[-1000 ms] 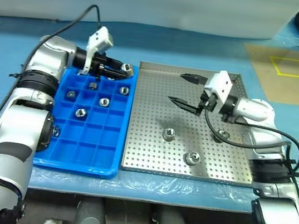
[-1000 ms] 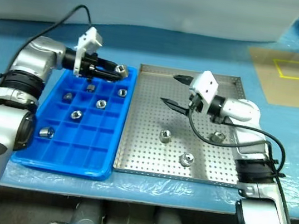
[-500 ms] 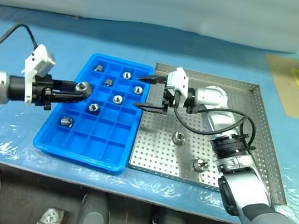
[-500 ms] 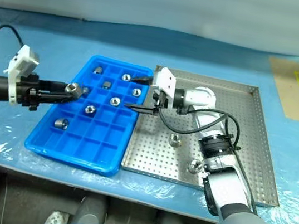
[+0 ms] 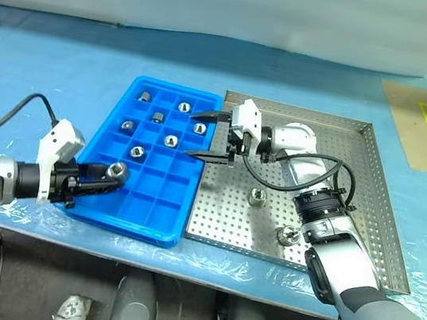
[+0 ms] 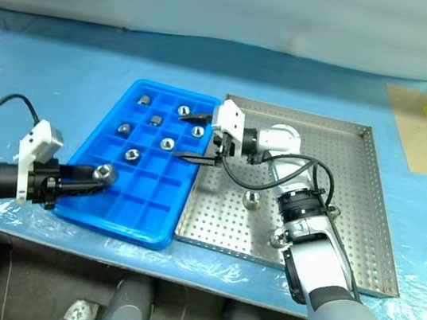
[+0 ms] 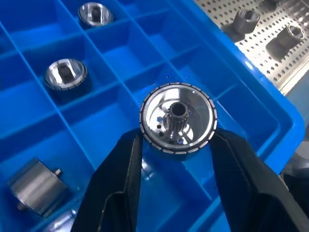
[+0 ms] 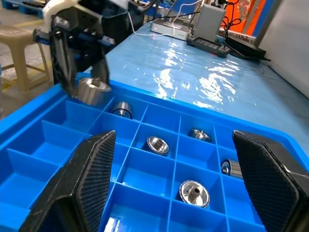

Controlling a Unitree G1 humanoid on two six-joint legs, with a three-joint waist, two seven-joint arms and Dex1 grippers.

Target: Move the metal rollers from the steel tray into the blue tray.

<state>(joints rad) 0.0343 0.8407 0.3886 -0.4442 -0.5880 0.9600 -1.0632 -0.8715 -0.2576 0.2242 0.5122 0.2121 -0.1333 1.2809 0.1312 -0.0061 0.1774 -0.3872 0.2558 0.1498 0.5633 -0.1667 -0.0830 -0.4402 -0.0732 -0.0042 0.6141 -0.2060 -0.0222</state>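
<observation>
The left gripper (image 5: 115, 171) sits at the lower left of the head view, its two black fingers (image 7: 120, 169) pinched on a metal roller (image 7: 177, 118) held over the near compartments of the blue tray (image 5: 159, 215); the roller's toothed centre hole faces the wrist camera. Seven more rollers lie in the tray's upper compartments, one (image 5: 137, 151) just above the gripper. The right gripper (image 5: 212, 137) hangs near the middle of the frame, jaws spread wide with nothing between them, over the seam where the blue tray meets the steel tray (image 5: 369, 191). Three rollers rest on the perforated floor; one (image 5: 256, 197) just below the right gripper, another toward the lower edge.
</observation>
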